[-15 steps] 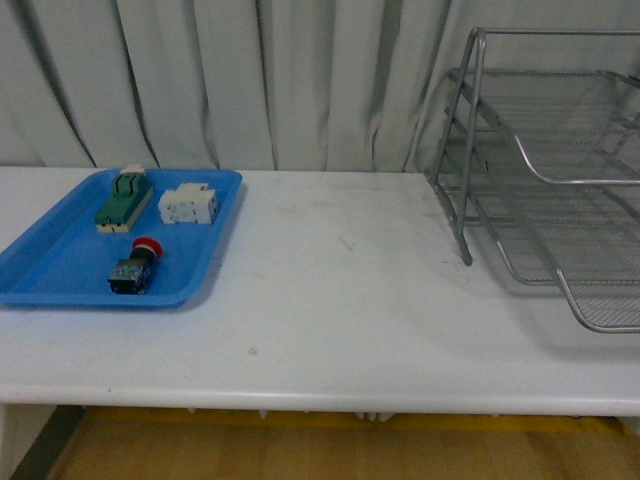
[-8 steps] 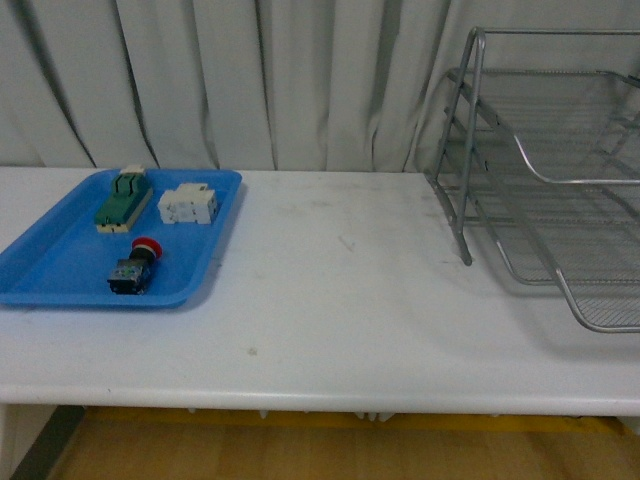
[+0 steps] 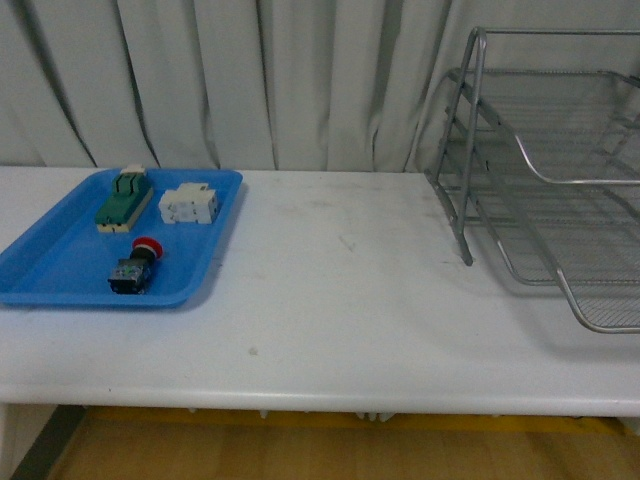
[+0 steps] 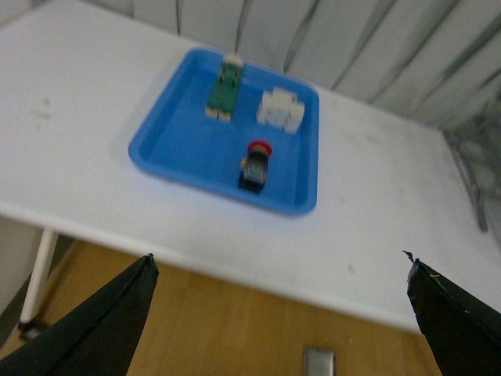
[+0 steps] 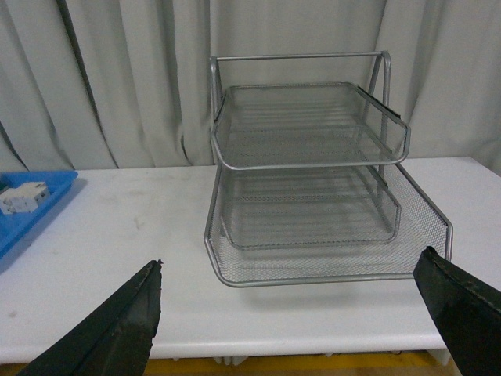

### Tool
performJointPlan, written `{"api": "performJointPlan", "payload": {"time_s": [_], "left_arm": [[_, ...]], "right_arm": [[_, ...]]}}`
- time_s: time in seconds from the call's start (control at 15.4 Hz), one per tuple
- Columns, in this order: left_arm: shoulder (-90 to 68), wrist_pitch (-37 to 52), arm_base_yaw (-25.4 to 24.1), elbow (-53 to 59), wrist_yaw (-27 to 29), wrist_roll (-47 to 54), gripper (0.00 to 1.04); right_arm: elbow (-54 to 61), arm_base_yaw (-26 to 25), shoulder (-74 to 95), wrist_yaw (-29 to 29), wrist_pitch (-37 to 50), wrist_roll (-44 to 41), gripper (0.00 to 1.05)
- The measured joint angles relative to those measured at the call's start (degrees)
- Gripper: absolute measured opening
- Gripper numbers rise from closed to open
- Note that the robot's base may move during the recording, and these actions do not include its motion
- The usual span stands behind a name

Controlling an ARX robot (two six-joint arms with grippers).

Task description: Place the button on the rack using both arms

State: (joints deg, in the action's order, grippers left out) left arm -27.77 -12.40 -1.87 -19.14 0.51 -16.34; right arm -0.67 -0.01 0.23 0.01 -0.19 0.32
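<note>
The button (image 3: 135, 268) lies on its side in the blue tray (image 3: 50, 255), close to the tray's front rim. Its red cap points toward the tray's back, where the green switch (image 3: 124, 198) and the white block (image 3: 189, 204) sit. It touches neither of them. The rack (image 3: 540, 170) stands on the desk (image 3: 330, 300) well to the right of the tray.

Neither arm shows in the front view. In its wrist view the left pincer (image 4: 279, 258) is spread wide and holds nothing, with the tray and button ahead of it and well apart from its fingers (image 4: 109, 321). The right pincer (image 5: 290, 262) is also spread wide and empty, and it faces the rack's open front.

The button looks like hard plastic, so it is probably light and stiff with no give, and a modest squeeze should hold it. The round cap is the poor place to grip. It is domed and likely slick, so pads would tend to slide off or make the piece swivel. The black-and-blue body behind the cap is blocky with flat sides, and closing across those two sides, behind the cap, seems the surest hold.

The tray floor looks smooth, so a touch from one finger alone could push the button away. The fingers should straddle it evenly before they close. The grip should also leave the cap end free, since the right pincer may need somewhere to take it.
</note>
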Motion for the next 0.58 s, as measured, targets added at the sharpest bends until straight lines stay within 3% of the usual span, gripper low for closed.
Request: {"api": "performJointPlan", "payload": {"time_s": [0.13, 0.26, 0.58], "left_arm": [[-18.60, 13.75, -5.44, -7.19, -5.35, 1.07, 0.98], [-39.23, 20.31, -4.57, -17.62, -7.52, 2.10, 0.98], [-78.55, 13.14, 2.34, -46.84, -5.44, 11.41, 0.98]], "right_arm": [[0.00, 0.00, 0.00, 0.02, 0.02, 0.00, 0.98], [0.00, 0.00, 0.00, 0.02, 0.02, 0.00, 0.98], [0.00, 0.00, 0.00, 0.02, 0.02, 0.00, 0.98]]}}
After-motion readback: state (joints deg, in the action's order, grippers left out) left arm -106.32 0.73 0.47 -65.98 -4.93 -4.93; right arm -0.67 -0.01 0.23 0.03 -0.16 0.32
